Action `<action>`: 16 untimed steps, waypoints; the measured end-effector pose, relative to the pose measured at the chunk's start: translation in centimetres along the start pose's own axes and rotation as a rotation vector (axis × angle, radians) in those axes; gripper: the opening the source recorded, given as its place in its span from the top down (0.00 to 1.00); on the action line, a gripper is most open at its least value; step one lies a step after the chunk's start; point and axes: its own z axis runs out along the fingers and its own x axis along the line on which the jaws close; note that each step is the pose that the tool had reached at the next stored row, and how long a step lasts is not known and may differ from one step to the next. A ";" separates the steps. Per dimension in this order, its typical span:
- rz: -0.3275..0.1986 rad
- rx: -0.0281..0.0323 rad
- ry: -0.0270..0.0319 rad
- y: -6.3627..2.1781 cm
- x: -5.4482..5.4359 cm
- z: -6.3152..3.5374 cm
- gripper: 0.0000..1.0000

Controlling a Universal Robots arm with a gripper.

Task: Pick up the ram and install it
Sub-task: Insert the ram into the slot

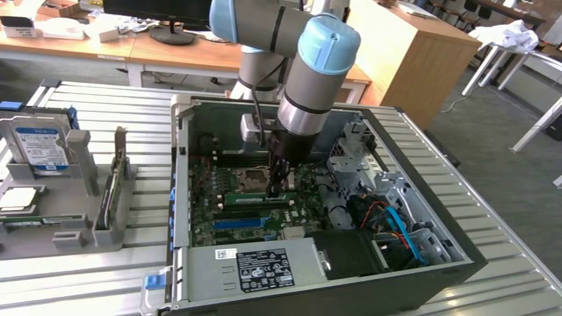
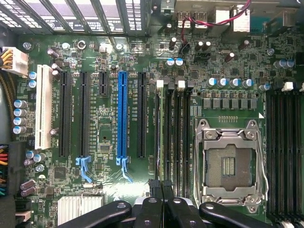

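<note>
One gripper (image 1: 281,189): its black fingers (image 2: 156,204) are pressing together with nothing visibly pinched, and it is hanging straight down into the open computer case (image 1: 180,197).
Ram (image 1: 255,196): it is sitting on edge in a memory slot beside the CPU socket (image 2: 228,164), directly under the fingertips. Whether they are touching it, I cannot tell.
Ram axis: it is running across the exterior view from left to right, parallel to the neighbouring black slots. The gripper is standing over the end toward the exterior view's right.
Surface: the case is lying on its side on a ribbed metal table (image 1: 79,276). A hard drive (image 1: 39,148) is standing in a grey rack (image 1: 79,230) at the exterior view's left.
Room: wooden desks (image 1: 176,46) and a grey floor (image 1: 527,197) are showing behind.
</note>
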 end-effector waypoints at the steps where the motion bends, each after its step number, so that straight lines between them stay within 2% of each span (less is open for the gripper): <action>1: 0.000 0.0000 0.0001 0.00 0.0 0.00 0.88; 16: 0.000 0.0001 -0.0001 -0.01 -0.1 0.09 0.88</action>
